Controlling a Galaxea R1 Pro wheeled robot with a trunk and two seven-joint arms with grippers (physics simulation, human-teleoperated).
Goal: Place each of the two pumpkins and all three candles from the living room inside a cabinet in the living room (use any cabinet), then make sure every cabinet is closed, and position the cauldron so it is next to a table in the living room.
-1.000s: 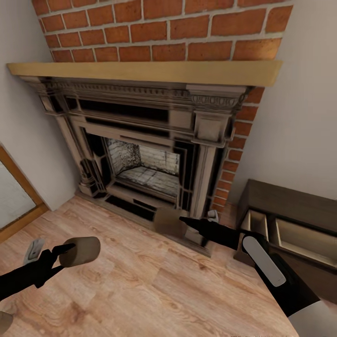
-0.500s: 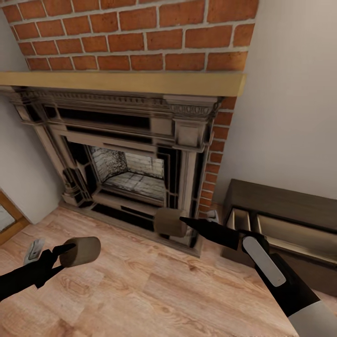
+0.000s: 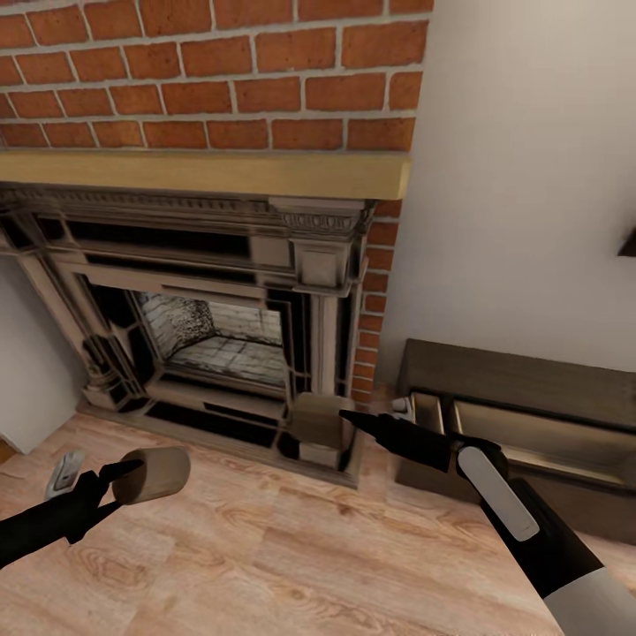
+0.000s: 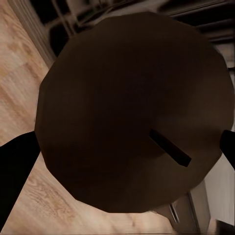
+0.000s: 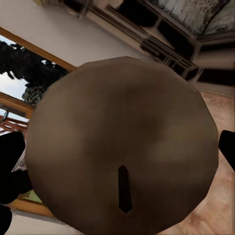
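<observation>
Standing over everything is the red brick chimney breast [image 3: 221,71], rough and mortar-lined, with a plain pale wood mantel shelf [image 3: 203,173] capping the stone-coloured fireplace [image 3: 177,291], whose carved mouldings are framing a pale, brick-lined firebox. The plank floor [image 3: 291,556] is showing warm woodgrain.

Sitting low against the wall just beside the fireplace is the cabinet [image 3: 521,397], a flat dark-brown wooden unit; its fronts are standing pulled out, exposing a pale interior, which I judge is being left ready to take what the arms are carrying.

The right gripper [image 3: 346,419] is clamping a candle [image 3: 315,420], a short brownish-grey cylinder, near the cabinet's open end. In the right wrist view that candle [image 5: 122,147] is presenting its faceted round end with a dark wick, black fingers [image 5: 12,166] pressing on either side.

The left gripper [image 3: 124,473] is likewise clenching the second candle [image 3: 157,473], holding it on its side above the floor, well apart from the cabinet. In the left wrist view it [image 4: 132,112] is looking darker and matte. Carrying one in each arm probably saves a trip.
</observation>
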